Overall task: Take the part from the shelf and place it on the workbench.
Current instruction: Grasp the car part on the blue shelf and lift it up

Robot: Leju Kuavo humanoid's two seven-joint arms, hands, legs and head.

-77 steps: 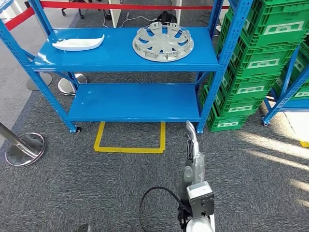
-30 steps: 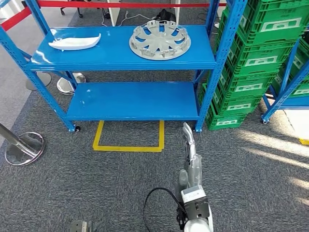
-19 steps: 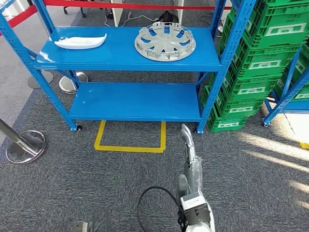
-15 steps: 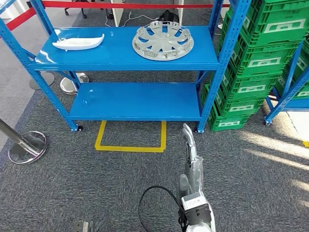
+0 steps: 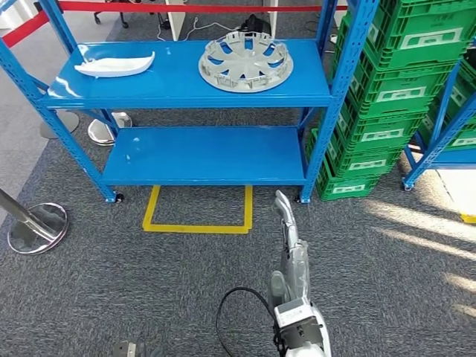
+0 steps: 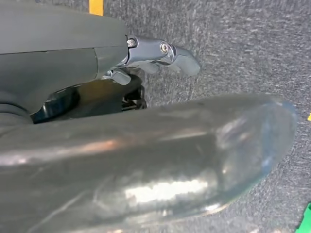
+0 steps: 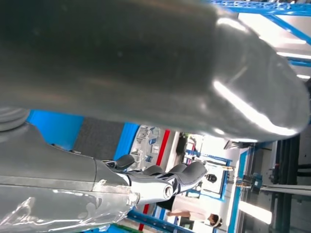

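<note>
Wheel cover (image 5: 245, 62) lying flat on top shelf (image 5: 168, 82), upper centre of head view. Probably light, stiff, brittle plastic; best gripped at rim or through a spoke gap. Right hand (image 5: 285, 216) extended, fingers straight, holding nothing. Left hand (image 6: 161, 51) also empty, fingers apart.

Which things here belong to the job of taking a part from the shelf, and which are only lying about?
For the job:
- blue shelf
- grey wheel cover on its top level
- white curved part, also on the top level
- right hand, holding nothing

Lying about:
- green crates
- yellow floor marking
- round metal stand base
- red barrier tape
</note>
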